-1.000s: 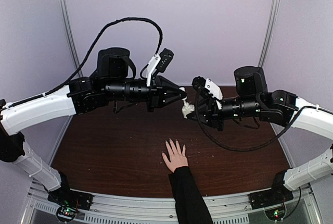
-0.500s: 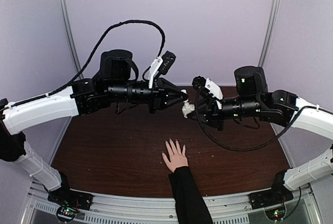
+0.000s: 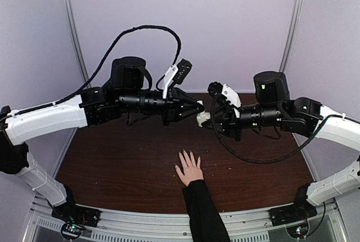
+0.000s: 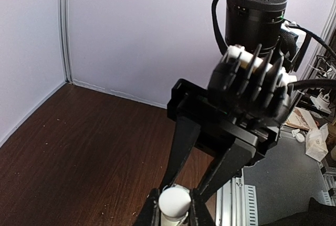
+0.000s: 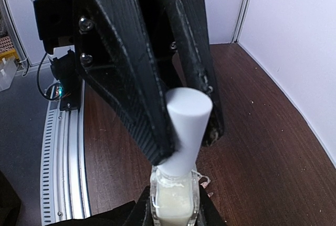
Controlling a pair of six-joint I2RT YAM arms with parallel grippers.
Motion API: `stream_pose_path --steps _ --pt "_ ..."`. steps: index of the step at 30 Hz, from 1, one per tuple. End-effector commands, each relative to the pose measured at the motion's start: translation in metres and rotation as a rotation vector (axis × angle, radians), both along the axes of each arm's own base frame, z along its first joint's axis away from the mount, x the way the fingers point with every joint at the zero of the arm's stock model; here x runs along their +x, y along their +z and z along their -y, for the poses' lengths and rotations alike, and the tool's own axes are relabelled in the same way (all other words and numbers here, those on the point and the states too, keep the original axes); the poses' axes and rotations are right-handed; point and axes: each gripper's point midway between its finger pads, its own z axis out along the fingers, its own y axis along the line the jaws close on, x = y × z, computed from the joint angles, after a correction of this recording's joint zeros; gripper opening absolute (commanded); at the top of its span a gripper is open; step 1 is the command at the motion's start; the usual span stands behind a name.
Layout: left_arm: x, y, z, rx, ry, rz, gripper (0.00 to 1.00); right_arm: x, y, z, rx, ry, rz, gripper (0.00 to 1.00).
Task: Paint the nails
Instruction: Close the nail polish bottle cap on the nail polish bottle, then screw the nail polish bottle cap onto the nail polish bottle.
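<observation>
A light-skinned hand (image 3: 189, 170) with spread fingers and a black sleeve lies flat on the brown table (image 3: 112, 157) at the front middle. Its nails (image 3: 186, 155) are too small to make out. My right gripper (image 3: 209, 119) is shut on a small clear bottle (image 5: 174, 199) of pale polish and holds it in the air above the table's middle. The bottle's white cap (image 5: 189, 121) points at my left gripper (image 3: 198, 108). In the left wrist view my left gripper (image 4: 174, 211) is closed on both sides of the cap (image 4: 174, 201), which sits on the bottle, slightly tilted.
Both arms meet over the table's far middle, well above and behind the hand. Pale walls close the table in on the left, back and right. A metal rail (image 3: 169, 219) runs along the near edge.
My left gripper has moved a little right and down with the cap it already held, toward the bottle. The right gripper, the bottle and the hand have stayed in place.
</observation>
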Motion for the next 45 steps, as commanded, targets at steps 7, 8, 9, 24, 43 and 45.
stream_pose_path --steps 7,8,9,24,43,45 --pt "-0.003 -0.011 0.009 -0.019 -0.028 -0.028 0.0 -0.005 0.049 0.001 0.128 0.016 0.104 0.0" --pt "-0.004 -0.014 0.009 -0.017 -0.034 -0.029 0.0 -0.006 0.051 0.001 0.133 0.023 0.108 0.0" --pt "-0.005 -0.015 0.009 -0.014 -0.04 -0.032 0.0 -0.009 0.054 0.0 0.141 0.034 0.112 0.0" --pt "-0.046 -0.026 0.011 0.051 -0.323 0.012 0.0 -0.052 0.08 -0.003 0.226 0.268 0.112 0.0" --pt "-0.053 -0.004 0.001 -0.012 -0.444 0.016 0.29 -0.055 0.076 -0.002 0.221 0.286 0.105 0.0" --pt "-0.05 0.002 -0.002 -0.019 -0.427 0.021 0.33 -0.053 0.073 -0.003 0.216 0.275 0.102 0.0"
